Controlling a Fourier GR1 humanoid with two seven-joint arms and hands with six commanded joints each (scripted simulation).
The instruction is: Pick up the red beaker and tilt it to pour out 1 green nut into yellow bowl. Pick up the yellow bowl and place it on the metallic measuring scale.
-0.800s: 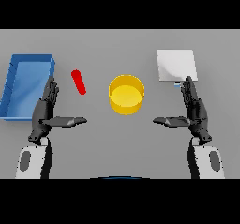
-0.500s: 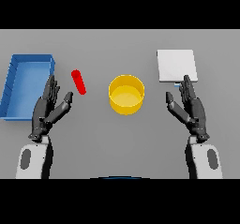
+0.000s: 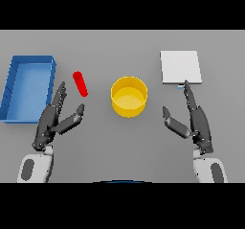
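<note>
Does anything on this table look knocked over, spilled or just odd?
Nothing is spilled. The red beaker stands upright between the blue tray and the yellow bowl. Both hands are open, touching nothing.

No readable text anywhere on this one, folks. The red beaker (image 3: pixel 80 83), the yellow bowl (image 3: pixel 129 96) and the metallic measuring scale (image 3: pixel 180 67) near the table's far right edge are all plain, with no labels, brands or numbers. Same for the blue tray (image 3: pixel 10 86) at the table's left edge: bare walls, no markings.
</note>
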